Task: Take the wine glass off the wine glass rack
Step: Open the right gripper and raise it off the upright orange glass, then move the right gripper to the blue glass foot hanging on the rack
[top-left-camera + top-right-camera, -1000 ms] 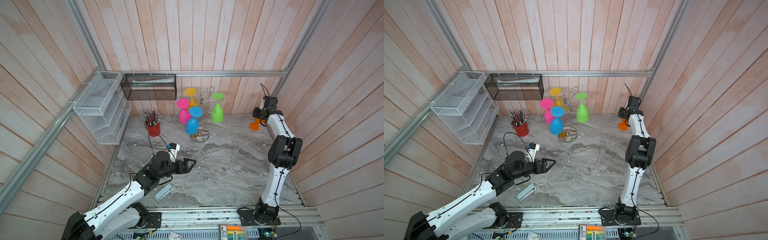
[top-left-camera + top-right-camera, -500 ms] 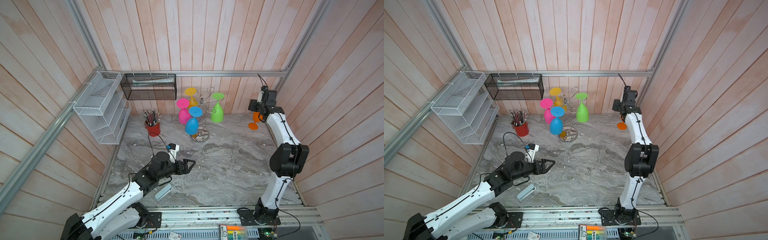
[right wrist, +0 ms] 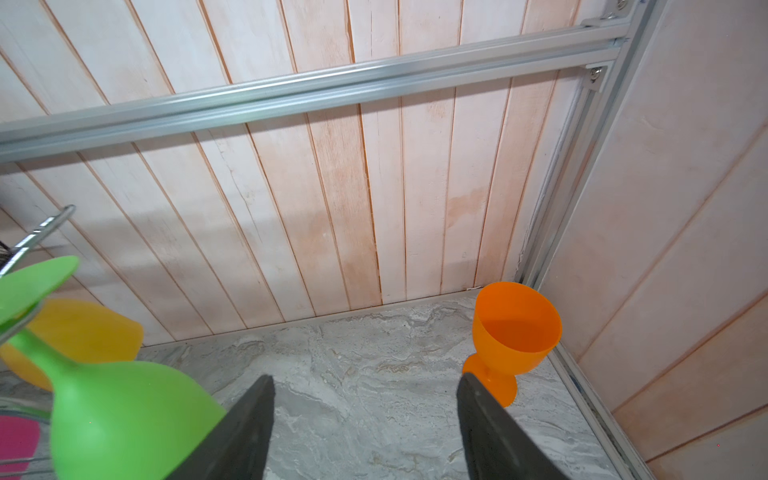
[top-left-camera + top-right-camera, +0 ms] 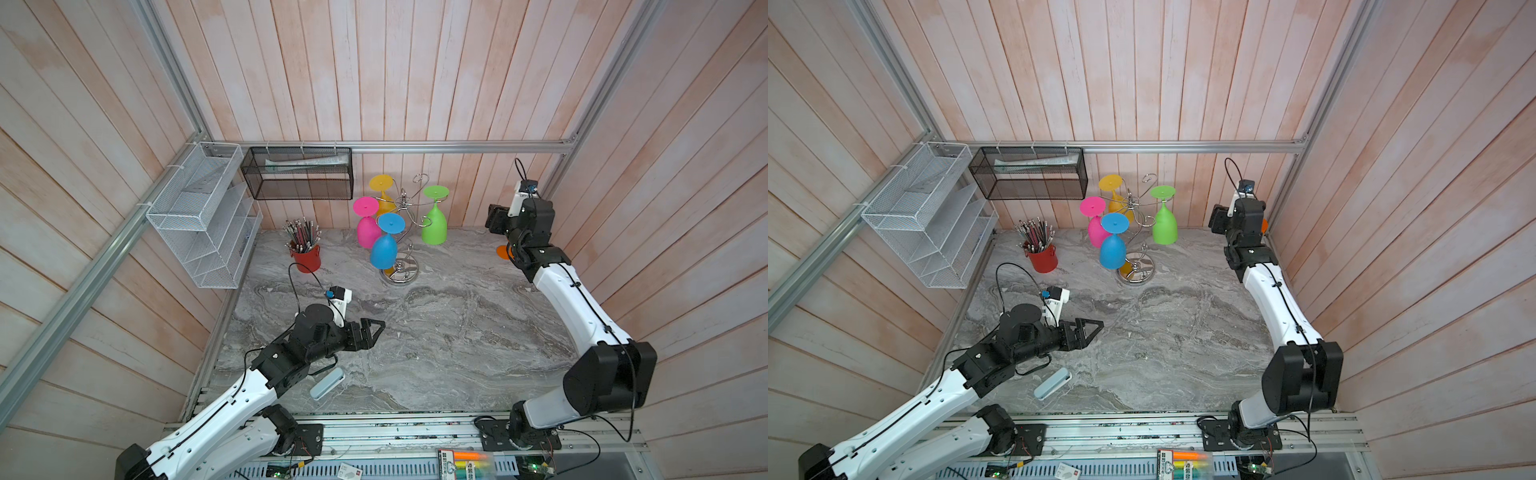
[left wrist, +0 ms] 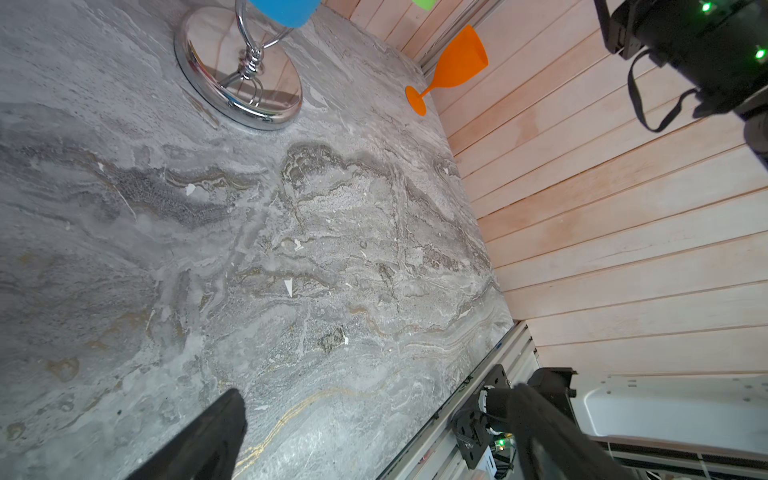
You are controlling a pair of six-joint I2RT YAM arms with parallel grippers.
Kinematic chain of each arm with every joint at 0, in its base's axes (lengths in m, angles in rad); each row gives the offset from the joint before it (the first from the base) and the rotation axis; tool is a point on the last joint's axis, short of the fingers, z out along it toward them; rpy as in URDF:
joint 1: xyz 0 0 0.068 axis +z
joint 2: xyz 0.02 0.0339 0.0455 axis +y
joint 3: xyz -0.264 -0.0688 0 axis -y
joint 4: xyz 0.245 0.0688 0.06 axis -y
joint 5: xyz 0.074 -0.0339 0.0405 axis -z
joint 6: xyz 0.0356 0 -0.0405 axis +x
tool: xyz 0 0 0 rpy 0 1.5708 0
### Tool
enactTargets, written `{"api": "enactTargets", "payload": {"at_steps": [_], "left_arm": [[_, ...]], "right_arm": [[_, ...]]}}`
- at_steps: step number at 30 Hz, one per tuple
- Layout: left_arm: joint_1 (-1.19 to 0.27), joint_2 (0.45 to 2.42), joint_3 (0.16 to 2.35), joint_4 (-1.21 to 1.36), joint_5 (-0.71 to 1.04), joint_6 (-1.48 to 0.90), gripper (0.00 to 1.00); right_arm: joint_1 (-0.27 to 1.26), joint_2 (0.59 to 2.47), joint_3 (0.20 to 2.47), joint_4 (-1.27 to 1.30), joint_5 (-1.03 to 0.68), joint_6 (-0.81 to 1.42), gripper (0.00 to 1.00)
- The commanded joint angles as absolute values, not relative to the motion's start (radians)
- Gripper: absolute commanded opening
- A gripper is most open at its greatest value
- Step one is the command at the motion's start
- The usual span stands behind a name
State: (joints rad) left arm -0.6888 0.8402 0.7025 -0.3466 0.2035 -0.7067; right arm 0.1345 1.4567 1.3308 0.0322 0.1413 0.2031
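Footage from the right wrist is giving you what both top views are mostly hiding: the orange glass point(image 3: 515, 332) is standing upright on the table point(image 3: 353, 365) in the far right corner. It is off the rack point(image 4: 401, 274), just beside the right gripper point(image 3: 365, 377), whose fingers are spreading wide around nothing. The left gripper point(image 5: 376, 390) is hovering wide open and empty. A second ago the right elbow was sitting farther forward, and more of the glass was showing.
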Motion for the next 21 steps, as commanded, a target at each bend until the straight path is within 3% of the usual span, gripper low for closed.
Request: {"api": "enactTargets", "payload": {"at_steps": [1,11,14,21], "left_arm": [[-0.695,0.832,0.770,-0.451,0.145,-0.679,1.00],[-0.723,0.816,0.851,-0.481,-0.077,-0.757,0.96],[-0.724,0.824,0.883,-0.485,-0.155,-0.777,0.95],[-0.724,0.884,0.977,-0.462,-0.260,-0.793,0.91]], "right_arm": [[0.174,1.381,1.235,0.242,0.157,0.299,0.69],[0.257,1.294,1.045,0.419,0.035,0.321,0.69],[0.295,1.340,1.085,0.409,-0.077,0.312,0.68],[0.363,1.395,1.081,0.440,-0.156,0.361,0.65]]}}
